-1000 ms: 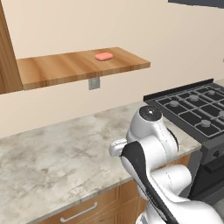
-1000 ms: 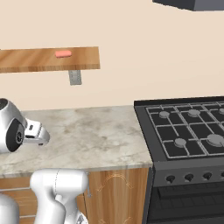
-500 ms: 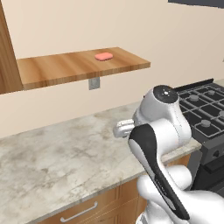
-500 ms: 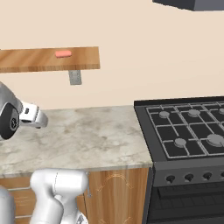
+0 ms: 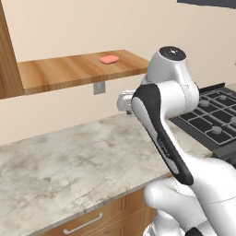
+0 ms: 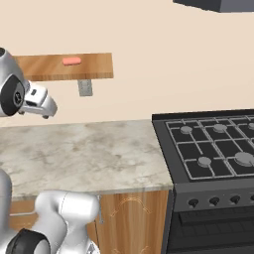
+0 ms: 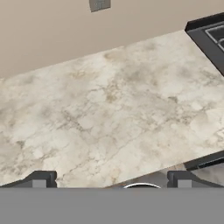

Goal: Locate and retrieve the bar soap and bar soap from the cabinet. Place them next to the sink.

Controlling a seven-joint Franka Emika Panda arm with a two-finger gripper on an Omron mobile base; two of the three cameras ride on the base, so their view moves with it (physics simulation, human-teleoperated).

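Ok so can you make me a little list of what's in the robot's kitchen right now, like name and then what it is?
soap: one salmon-pink bar soap lying flat
soap's place: on the open wooden shelf, near its right end
gripper: gripper above the marble counter, holding nothing, fingers apart
wall: grey metal bracket under the shelf
stove: black gas stove right of the counter
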